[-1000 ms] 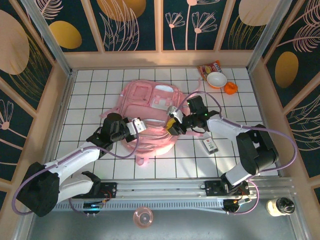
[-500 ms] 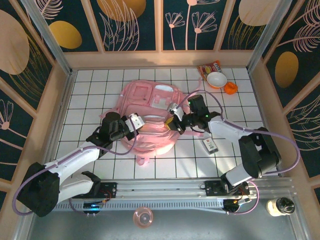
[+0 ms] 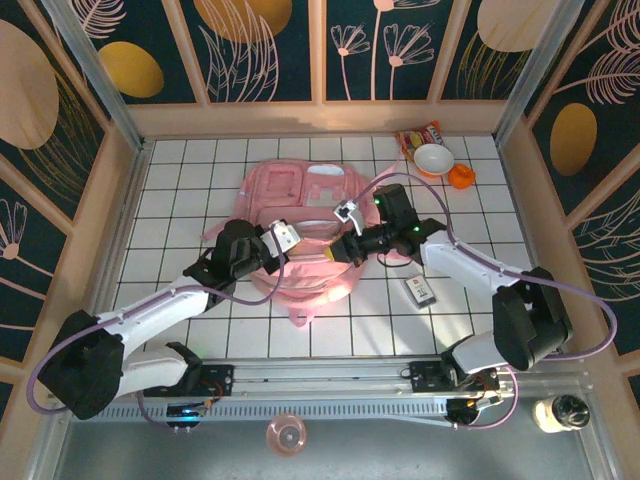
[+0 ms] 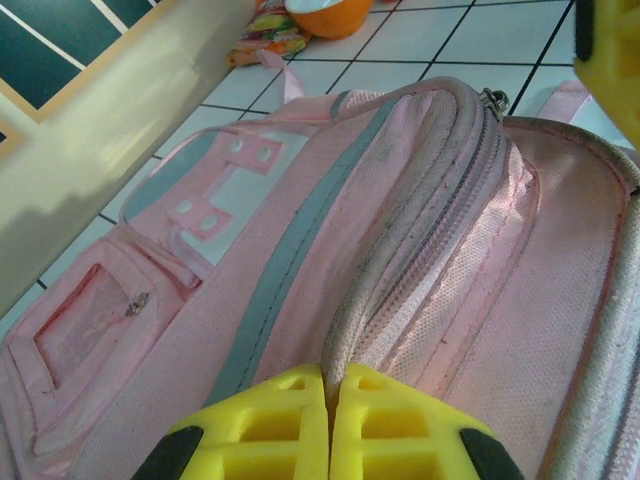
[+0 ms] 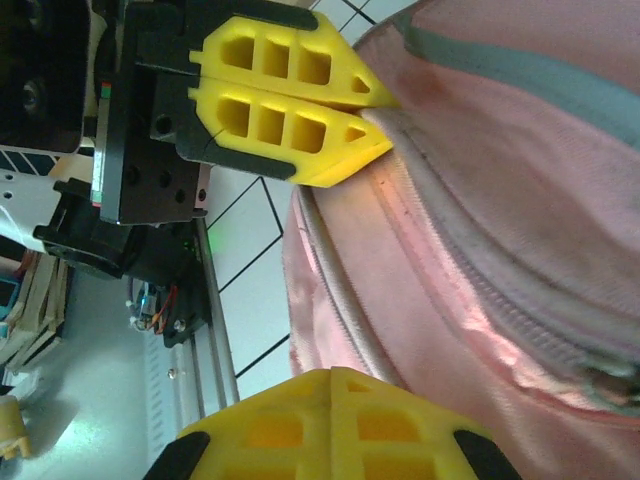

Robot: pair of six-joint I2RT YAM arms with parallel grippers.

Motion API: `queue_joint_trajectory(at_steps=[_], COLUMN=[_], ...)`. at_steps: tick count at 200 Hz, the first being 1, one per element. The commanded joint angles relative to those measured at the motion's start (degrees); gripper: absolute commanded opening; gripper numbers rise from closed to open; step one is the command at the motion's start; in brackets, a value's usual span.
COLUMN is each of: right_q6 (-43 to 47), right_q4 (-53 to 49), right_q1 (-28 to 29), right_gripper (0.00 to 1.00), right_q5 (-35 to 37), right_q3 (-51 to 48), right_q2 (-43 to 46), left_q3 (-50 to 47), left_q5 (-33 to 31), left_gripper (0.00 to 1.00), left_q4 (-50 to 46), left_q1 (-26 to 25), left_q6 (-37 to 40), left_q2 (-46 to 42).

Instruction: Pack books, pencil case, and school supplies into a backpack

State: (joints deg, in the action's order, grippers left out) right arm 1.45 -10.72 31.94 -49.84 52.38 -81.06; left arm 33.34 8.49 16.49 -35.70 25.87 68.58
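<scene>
The left gripper (image 4: 330,385) has its yellow jaws pressed together on the zip rim of the pink backpack (image 4: 300,250), which lies open on the white-tiled bench (image 4: 420,40), a colourful packet (image 4: 265,35) beyond it by the wall.

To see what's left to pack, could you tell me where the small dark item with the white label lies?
In the top view, the small dark item lies flat on the tiled table, right of the pink backpack and apart from it.
</scene>
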Motion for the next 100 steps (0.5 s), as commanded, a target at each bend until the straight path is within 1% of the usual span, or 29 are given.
queue_joint_trajectory(at_steps=[1, 12, 23, 41, 54, 81, 100], right_q6=[-0.48, 1.33, 3.27, 7.15, 11.69, 23.11, 28.22], right_q4=[-4.59, -3.87, -1.79, 3.37, 6.33, 7.91, 12.11], right_q1=[-1.49, -4.26, -6.6, -9.13, -9.26, -9.01, -8.91], right_gripper=[0.05, 0.12, 0.23, 0.29, 0.38, 0.45, 0.46], right_q5=[6.15, 7.47, 8.56, 8.53, 9.21, 9.06, 9.06], right_q3=[0.54, -0.76, -2.45, -5.2, -6.62, -7.16, -8.33], right_q2=[3.22, 4.85, 6.71, 8.94, 9.01, 6.17, 5.0], left_q3=[1.72, 0.84, 0.39, -0.25, -0.67, -1.08, -1.09], left_q5=[-1.33, -1.57, 0.21, 3.26, 5.88, 7.04, 8.01], left_gripper=[0.0, 0.0, 0.0, 0.0, 0.0, 0.0, 0.0], left_q4=[7.97, 8.36, 7.39, 6.45, 6.08, 7.96, 8.23], left_q1=[-0.06, 0.18, 0.52, 1.05, 1.19, 1.25, 1.29], left_q6=[-1.29, -1.13, -0.57, -0.61, -0.25, -1.68, -1.87], left_q2=[-0.86, -1.53, -2.35, -3.51, -3.95, -3.63, -3.54])
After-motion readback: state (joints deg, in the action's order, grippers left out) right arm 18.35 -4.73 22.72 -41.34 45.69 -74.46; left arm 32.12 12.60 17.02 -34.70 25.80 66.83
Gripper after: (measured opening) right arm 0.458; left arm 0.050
